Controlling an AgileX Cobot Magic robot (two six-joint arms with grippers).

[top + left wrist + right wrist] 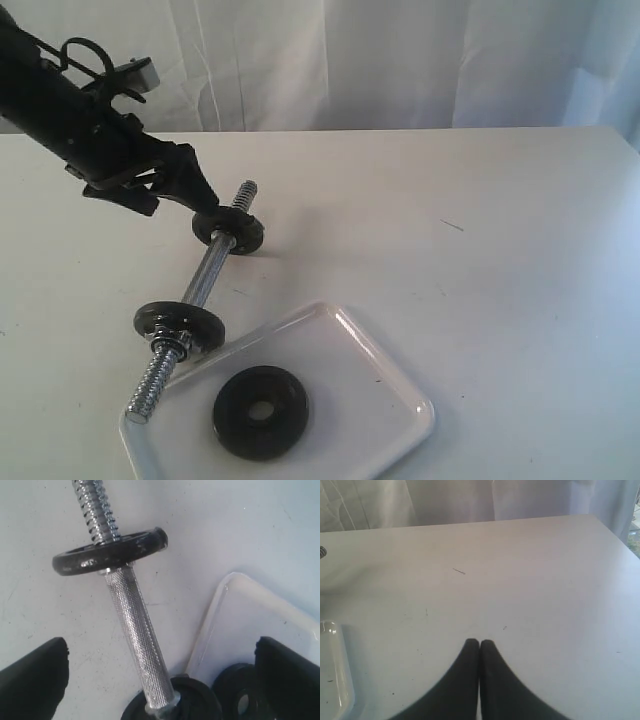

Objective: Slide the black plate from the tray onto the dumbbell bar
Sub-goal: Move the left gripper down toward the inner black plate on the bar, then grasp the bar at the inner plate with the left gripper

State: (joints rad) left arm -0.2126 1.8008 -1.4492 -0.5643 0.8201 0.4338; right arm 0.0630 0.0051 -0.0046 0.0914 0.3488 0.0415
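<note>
The black plate [235,420] lies flat in the white tray [400,375], its centre hole showing. The dumbbell bar [208,270] lies slantwise on the table with two small discs on it. Its near threaded end [150,395] rests over the tray's left corner. My left gripper [205,200] hangs by the bar's far disc [228,228]. In the left wrist view this gripper [161,645] is open, fingers wide on either side of the knurled bar [135,620] and holding nothing. The plate [225,695] shows partly behind one finger [290,680]. My right gripper [479,642] is shut and empty over bare table.
A second small disc [180,322] sits on the bar just beside the tray's left edge. White curtains hang behind the table. A tray corner [335,680] shows at the edge of the right wrist view. The right arm is outside the exterior view.
</note>
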